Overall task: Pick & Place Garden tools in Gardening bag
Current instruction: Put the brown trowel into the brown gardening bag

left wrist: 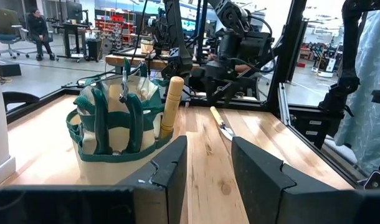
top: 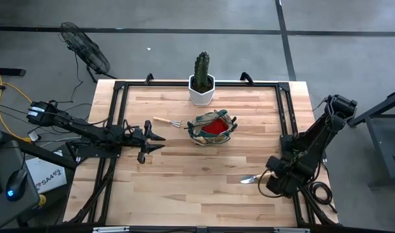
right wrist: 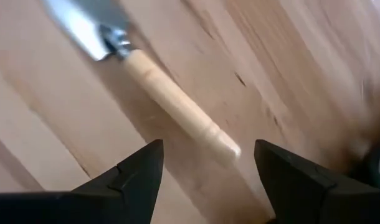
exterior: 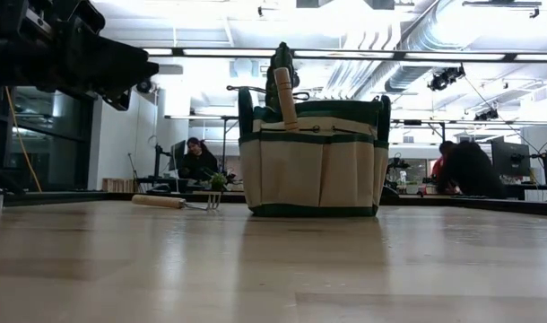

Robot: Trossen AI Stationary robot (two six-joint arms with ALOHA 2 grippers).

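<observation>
The olive-green and tan gardening bag [top: 212, 127] stands on its base at the table's middle, with the red glove [top: 214, 127] inside. A wooden handle [exterior: 285, 94] sticks up out of the bag and also shows in the left wrist view [left wrist: 171, 106]. The mini rake [top: 166, 122] lies flat left of the bag. A wooden-handled trowel [top: 252, 178] lies flat near the right edge. My right gripper [right wrist: 205, 158] is open just above the free end of the trowel's handle [right wrist: 227, 148], one finger on either side. My left gripper [top: 156, 140] is open and empty, left of the bag.
A green cactus in a white hexagonal pot [top: 201, 83] stands at the far edge, behind the bag. A black frame [top: 120, 90] runs along the table's edges. Bare wood lies between the bag and the near edge. People sit at desks in the room beyond the table.
</observation>
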